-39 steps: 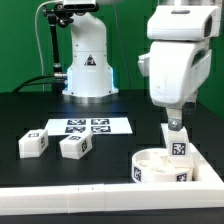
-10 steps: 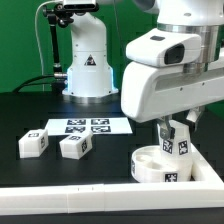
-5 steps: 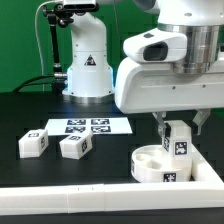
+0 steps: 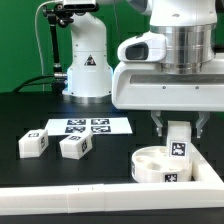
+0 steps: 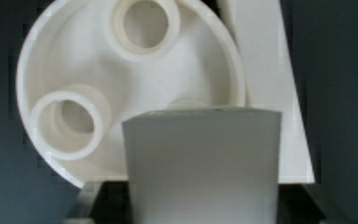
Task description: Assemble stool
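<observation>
Exterior view: gripper (image 4: 178,130) clamps a leg (image 4: 179,148) upright over the seat (image 4: 150,168), by the tabletop's edge.
Fingers (image 4: 160,126): half closed on that leg.
Advice: turn the leg to screw it into its socket (image 5: 69,122).

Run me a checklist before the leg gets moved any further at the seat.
1. Leg clamped between the fingers: ok.
2. Leg upright above the seat: ok.
3. Leg tip lined up with a seat hole: ok. The wrist view shows two open holes, and the leg stands in another.
4. Two spare legs lying well away from the seat: ok.
5. Marker board uncovered: ok.
</observation>
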